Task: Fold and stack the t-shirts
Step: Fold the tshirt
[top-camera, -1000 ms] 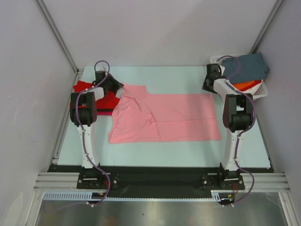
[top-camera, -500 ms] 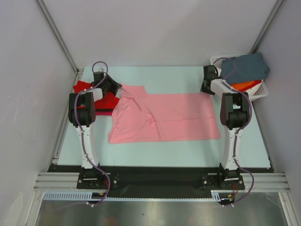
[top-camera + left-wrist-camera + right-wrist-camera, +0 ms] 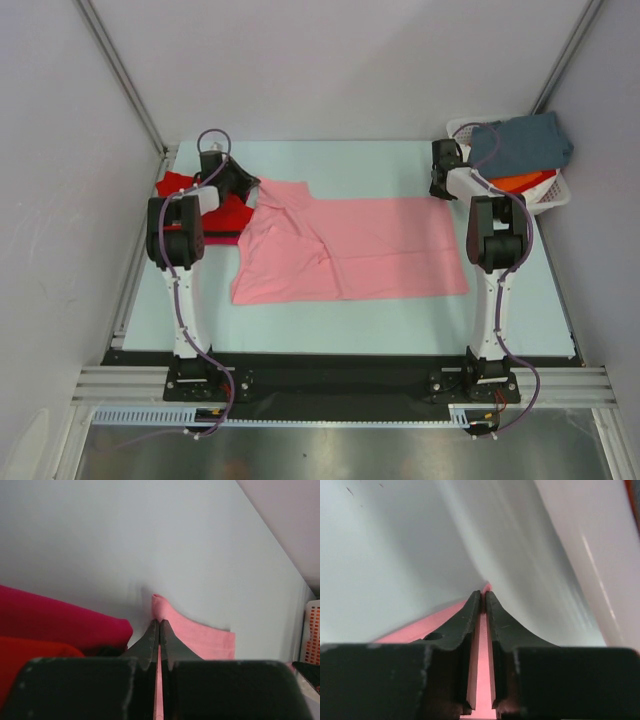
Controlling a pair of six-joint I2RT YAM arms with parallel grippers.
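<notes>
A light pink t-shirt (image 3: 350,250) lies spread across the middle of the table. My left gripper (image 3: 252,190) is shut on its far left corner (image 3: 162,609), by the collar end. My right gripper (image 3: 437,186) is shut on its far right corner (image 3: 486,587). A red t-shirt (image 3: 178,183) and a magenta one (image 3: 55,620) lie in a pile at the far left, beside my left gripper. A slate grey-blue t-shirt (image 3: 522,142) and an orange one (image 3: 522,183) rest in the white basket (image 3: 556,200) at the far right.
The white slotted basket stands against the right wall, just right of my right gripper. The red and magenta pile takes up the far left corner. Grey walls close in the table on three sides.
My right gripper has come down slightly and closed on the shirt's far right corner. My left gripper has stayed put on its corner.
</notes>
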